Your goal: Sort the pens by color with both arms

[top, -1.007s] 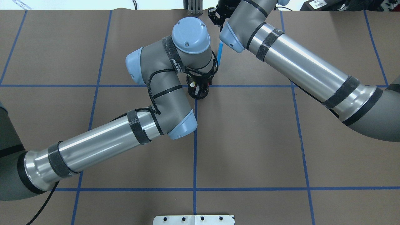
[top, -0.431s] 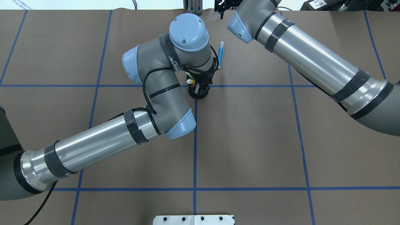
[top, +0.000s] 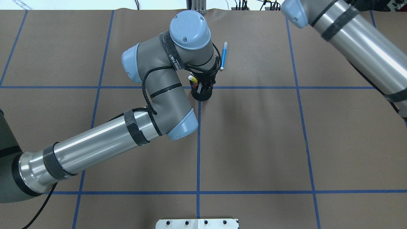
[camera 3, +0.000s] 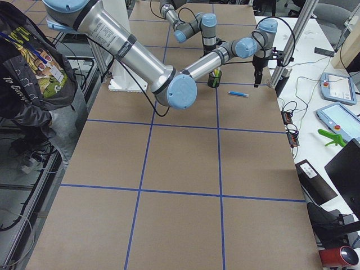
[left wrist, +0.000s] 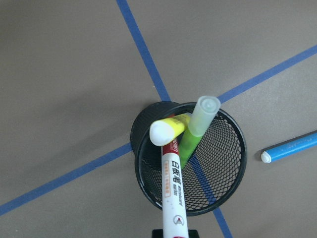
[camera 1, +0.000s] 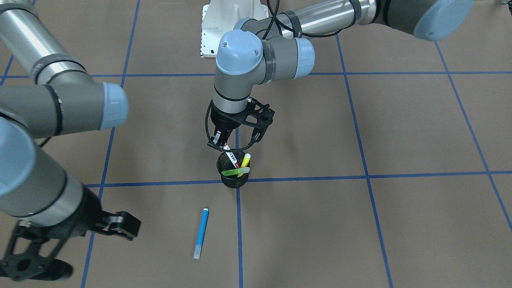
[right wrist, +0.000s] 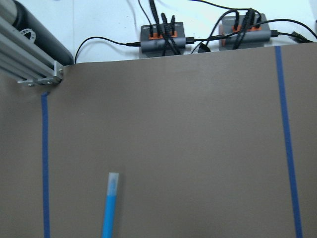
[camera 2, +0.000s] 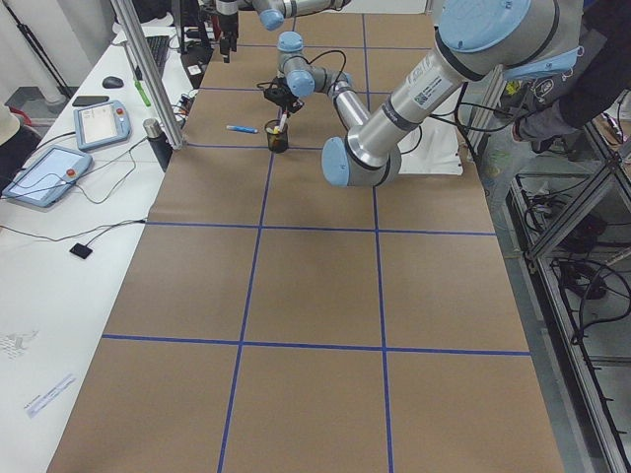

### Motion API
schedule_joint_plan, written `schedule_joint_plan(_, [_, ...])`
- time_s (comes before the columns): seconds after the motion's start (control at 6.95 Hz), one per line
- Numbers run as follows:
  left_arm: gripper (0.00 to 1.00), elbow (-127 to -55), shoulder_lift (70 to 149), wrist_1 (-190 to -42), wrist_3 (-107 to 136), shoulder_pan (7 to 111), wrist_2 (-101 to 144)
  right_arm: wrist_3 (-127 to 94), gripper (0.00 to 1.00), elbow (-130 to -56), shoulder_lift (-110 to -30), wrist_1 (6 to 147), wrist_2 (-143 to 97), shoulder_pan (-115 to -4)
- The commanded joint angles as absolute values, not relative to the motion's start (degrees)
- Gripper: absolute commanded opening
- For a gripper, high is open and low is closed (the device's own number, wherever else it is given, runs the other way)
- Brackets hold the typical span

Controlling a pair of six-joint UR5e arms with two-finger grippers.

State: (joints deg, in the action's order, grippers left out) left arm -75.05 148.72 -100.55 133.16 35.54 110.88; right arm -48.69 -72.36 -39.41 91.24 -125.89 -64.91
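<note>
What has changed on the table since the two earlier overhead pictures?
The right arm has pulled back toward the far right corner of the overhead view, and its gripper has gone out of that view. The left arm shifted only slightly; the left gripper grips the white pen in the mesh cup. The blue pen and the cup have not moved.

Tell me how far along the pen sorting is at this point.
Done: the blue pen lies alone on the table, outside the cup. In hand: the left end effector appears to grip the top of the white pen, whose lower end is inside the cup. Left: the yellow pen and green pen lean in the cup, not yet taken out.
</note>
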Motion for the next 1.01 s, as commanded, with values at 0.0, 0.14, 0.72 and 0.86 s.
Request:
schedule_joint_plan(0.0, [0.01,-76.5,148.7,-100.1,133.1,36.1,111.1,-45.8,1.00,-83.9,-51.5,93.3,-128.7,-72.8])
schedule_joint_plan(0.14, [0.00,-78.6,148.7,-97.9,133.0,36.5,111.2,-39.9,1.00,-86.8,-58.1,93.2,-128.1,-76.6])
schedule_joint_plan(0.72, [0.00,-87.3,149.3,-91.9,130.5,36.7,112.9,-22.3,1.00,-97.7,-80.5,93.4,-127.9,-94.4])
schedule_joint_plan(0.86, [0.00,-88.8,149.4,-91.2,126.3,37.1,112.4,-22.1,1.00,-97.6,-80.0,94.7,-127.7,-96.0])
